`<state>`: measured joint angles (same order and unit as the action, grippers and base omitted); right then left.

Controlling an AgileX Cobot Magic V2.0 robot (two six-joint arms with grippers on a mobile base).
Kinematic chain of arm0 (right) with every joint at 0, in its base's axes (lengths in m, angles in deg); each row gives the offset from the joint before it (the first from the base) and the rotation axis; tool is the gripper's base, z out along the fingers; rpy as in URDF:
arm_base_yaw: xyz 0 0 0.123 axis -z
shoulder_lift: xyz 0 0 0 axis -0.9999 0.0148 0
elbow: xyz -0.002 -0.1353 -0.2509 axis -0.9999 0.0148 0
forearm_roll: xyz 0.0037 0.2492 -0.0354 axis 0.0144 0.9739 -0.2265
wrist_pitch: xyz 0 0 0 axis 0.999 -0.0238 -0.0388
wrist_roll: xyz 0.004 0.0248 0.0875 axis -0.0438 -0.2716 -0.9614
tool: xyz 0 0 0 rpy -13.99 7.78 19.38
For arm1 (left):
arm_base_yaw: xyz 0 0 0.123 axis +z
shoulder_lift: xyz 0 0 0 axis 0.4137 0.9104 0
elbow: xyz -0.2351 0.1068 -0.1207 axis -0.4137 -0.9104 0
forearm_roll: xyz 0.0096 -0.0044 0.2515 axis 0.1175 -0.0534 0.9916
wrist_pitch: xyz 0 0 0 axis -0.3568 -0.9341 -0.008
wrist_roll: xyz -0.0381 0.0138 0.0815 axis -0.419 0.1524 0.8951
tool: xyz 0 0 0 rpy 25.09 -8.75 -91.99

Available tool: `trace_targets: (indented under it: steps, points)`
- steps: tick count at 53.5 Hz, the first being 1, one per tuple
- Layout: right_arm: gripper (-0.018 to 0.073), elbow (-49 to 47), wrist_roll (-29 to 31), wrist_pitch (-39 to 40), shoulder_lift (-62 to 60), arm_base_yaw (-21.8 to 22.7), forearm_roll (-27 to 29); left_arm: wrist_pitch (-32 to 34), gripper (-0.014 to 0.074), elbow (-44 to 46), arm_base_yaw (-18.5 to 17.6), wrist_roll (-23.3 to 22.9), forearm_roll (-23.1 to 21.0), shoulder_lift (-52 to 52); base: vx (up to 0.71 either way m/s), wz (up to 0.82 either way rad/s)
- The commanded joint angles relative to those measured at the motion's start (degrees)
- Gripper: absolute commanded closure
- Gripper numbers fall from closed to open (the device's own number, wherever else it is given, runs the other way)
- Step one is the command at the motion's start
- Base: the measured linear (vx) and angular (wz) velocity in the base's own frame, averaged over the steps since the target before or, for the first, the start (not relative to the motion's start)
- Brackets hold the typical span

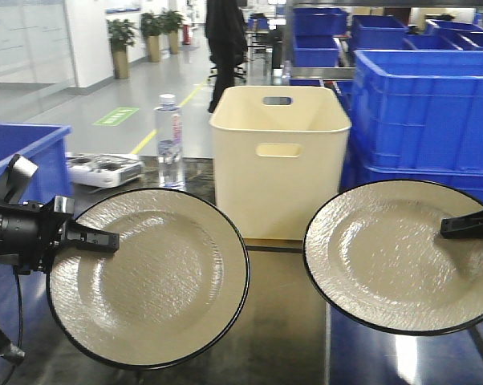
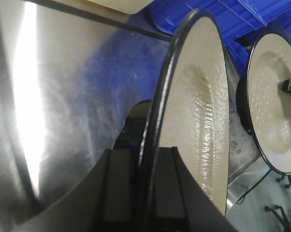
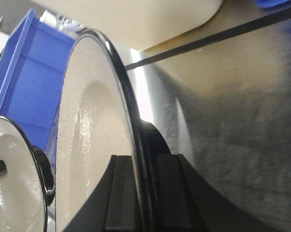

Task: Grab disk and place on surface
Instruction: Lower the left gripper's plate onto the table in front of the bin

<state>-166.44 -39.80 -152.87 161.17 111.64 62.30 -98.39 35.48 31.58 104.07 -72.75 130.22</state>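
Two disks are in view, both cream plates with black rims. My left gripper [image 1: 105,239] is shut on the rim of the left disk [image 1: 149,277], holding it tilted above the surface [image 1: 282,321], a dark glossy tabletop. In the left wrist view the rim of this disk [image 2: 198,121] runs between the fingers [image 2: 119,193] of the left gripper [image 2: 145,154]. My right gripper [image 1: 458,226] is shut on the right disk [image 1: 402,253], also held tilted over the surface. The right wrist view shows that disk [image 3: 92,145] clamped edge-on in the right gripper [image 3: 140,162].
A cream bin [image 1: 278,160] stands at the back centre. Stacked blue crates [image 1: 426,112] fill the right, and another blue crate [image 1: 25,152] is on the left. A water bottle [image 1: 169,140] and a white device [image 1: 105,168] sit behind the left disk.
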Motion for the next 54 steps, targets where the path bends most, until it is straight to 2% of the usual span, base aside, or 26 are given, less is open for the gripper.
trace_targets:
  steps: [1,18,46,54]
  points:
    - [0.0568,-1.8,-0.2,-0.6,-2.8,0.1,7.1,-0.9,0.0605,2.1,-0.2,-0.7,-7.7,-3.5,0.13,-0.37]
    - [0.0568,-1.8,-0.2,-0.6,-2.8,0.1,7.1,-0.9,0.0605,2.1,-0.2,-0.7,-7.7,-3.5,0.07,-0.25]
    - [0.0568,-1.8,-0.2,-0.6,-2.8,0.1,7.2,-1.2,0.0605,2.1,-0.2,-0.7,-7.7,-3.5,0.00,-0.02]
    - [0.0568,-1.8,-0.2,2.3,-2.8,0.0,7.7,0.1,0.0605,2.1,-0.4,-0.7,-8.6,-3.5,0.00,0.00]
